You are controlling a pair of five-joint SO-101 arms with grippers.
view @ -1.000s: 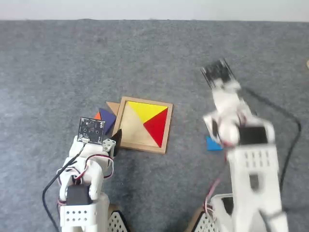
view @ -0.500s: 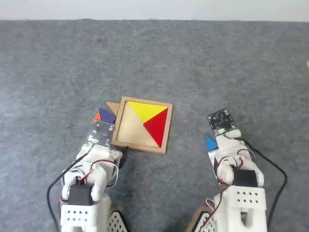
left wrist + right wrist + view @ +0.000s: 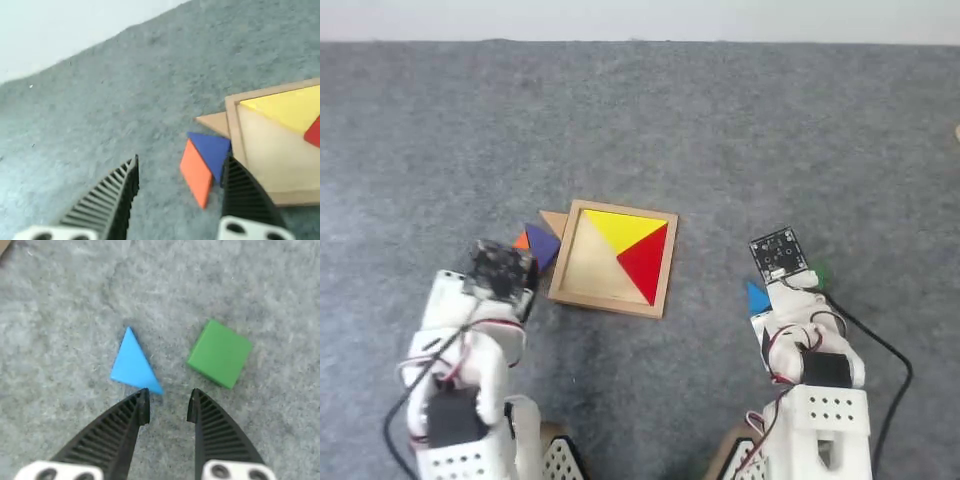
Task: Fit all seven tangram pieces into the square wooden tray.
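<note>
**A:** Which step is this?

**B:** An early one, I'd say. The yellow triangle (image 3: 625,228) and red triangle (image 3: 646,262) lie in the tray (image 3: 605,303), filling its far and right parts. The rest of its floor is bare wood, and five pieces are not yet in.

**A:** Where are they?

**B:** The navy triangle (image 3: 212,150), orange piece (image 3: 196,172) and tan triangle (image 3: 214,122) crowd the tray's left rim. Navy and tan touch the rim, and orange lies against navy. The blue triangle (image 3: 134,365) and green square (image 3: 220,353) lie on the mat (image 3: 720,150) well to the tray's right, near each other but apart.

**A:** And the grippers?

**B:** The left gripper (image 3: 181,167) is spread wide and empty, close to that cluster. The right gripper (image 3: 168,402) is empty too, with only a narrow gap between its jaws. One tip sits just at the blue triangle's corner.

**A:** Next move?

**B:** Likely the navy triangle. The left jaws would need to centre over it and descend. The blue triangle has open mat all round. The left cluster is tighter, because the rim and the neighbouring pieces leave little finger room, so it is better approached from the open mat side.
</note>
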